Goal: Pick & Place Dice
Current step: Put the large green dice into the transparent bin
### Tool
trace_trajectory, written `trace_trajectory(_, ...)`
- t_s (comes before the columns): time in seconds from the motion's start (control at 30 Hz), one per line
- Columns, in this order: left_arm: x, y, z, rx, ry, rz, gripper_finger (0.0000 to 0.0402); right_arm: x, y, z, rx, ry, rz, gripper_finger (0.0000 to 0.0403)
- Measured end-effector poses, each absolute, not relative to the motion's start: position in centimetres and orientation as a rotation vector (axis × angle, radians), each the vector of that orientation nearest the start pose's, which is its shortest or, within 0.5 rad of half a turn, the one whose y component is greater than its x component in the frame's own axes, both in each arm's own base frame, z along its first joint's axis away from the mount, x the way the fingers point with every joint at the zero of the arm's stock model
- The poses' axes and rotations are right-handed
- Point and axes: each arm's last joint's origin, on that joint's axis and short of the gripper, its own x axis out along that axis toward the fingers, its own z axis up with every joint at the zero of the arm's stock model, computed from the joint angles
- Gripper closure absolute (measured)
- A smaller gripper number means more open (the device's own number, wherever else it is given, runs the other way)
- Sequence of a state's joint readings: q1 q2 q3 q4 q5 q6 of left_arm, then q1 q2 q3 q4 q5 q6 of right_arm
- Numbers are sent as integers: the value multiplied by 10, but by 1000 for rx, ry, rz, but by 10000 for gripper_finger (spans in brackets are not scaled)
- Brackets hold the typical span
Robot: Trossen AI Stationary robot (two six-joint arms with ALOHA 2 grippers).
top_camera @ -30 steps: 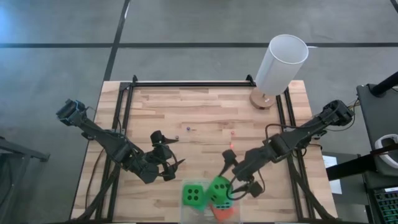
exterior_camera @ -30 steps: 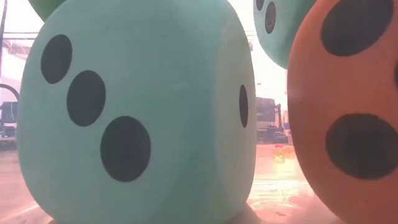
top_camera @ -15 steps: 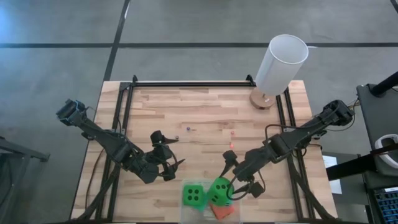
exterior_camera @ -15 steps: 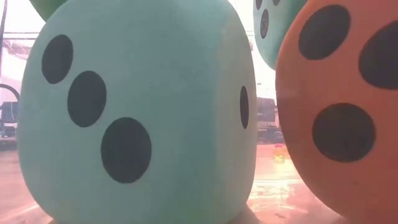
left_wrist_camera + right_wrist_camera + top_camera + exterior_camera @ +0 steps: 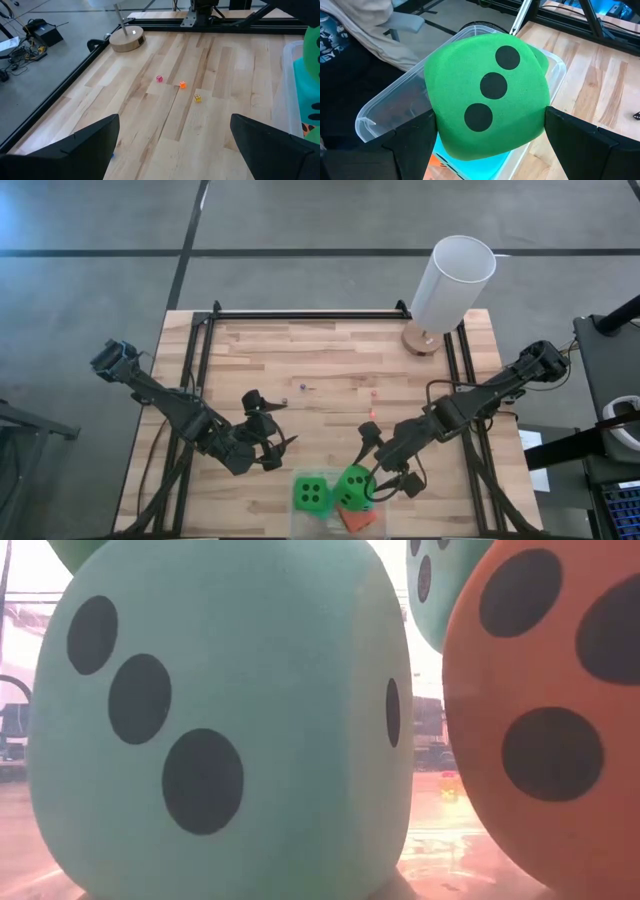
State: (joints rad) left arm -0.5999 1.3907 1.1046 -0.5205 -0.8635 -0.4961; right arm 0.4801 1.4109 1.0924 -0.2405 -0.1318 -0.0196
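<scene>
The right gripper (image 5: 372,483) sits at the near edge of the wooden desk (image 5: 330,370), its fingers (image 5: 592,145) closed against opposite sides of a bright green die (image 5: 487,95) that it holds over a clear plastic bin (image 5: 385,107); in the right wrist view the die shows a face with three black pips in a diagonal row, and teal and orange-red surfaces show beneath it inside the bin. From above, this held die (image 5: 352,485) lies just beside a second bright green die (image 5: 311,494) showing four pips, with an orange-red die (image 5: 358,518) partly covered below them at the picture's bottom edge. The low view is almost filled by a teal die (image 5: 220,720) with three pips on the face toward the camera and the orange-red die (image 5: 545,710) close on its right; a second teal die (image 5: 440,585) shows higher up between them, and a sliver of green shows at the top left corner, probably one of the green dice, though too little is visible to be sure. The left gripper (image 5: 272,430) hovers over the desk left of the dice, its fingers (image 5: 75,145) spread wide and holding nothing. Three tiny dice, pink (image 5: 159,78), orange (image 5: 183,84) and yellow (image 5: 198,98), lie near one another on the bare wood in the middle of the desk. At the far right corner stands a white lamp (image 5: 452,282) on a round wooden base (image 5: 127,39).
</scene>
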Motion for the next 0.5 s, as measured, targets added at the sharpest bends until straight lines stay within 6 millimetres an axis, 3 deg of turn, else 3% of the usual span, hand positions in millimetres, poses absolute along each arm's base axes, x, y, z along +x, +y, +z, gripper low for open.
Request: trace_trajectory(0.5,247,-143,289,62,516,384,17,275,144,291,-138,563,514,60)
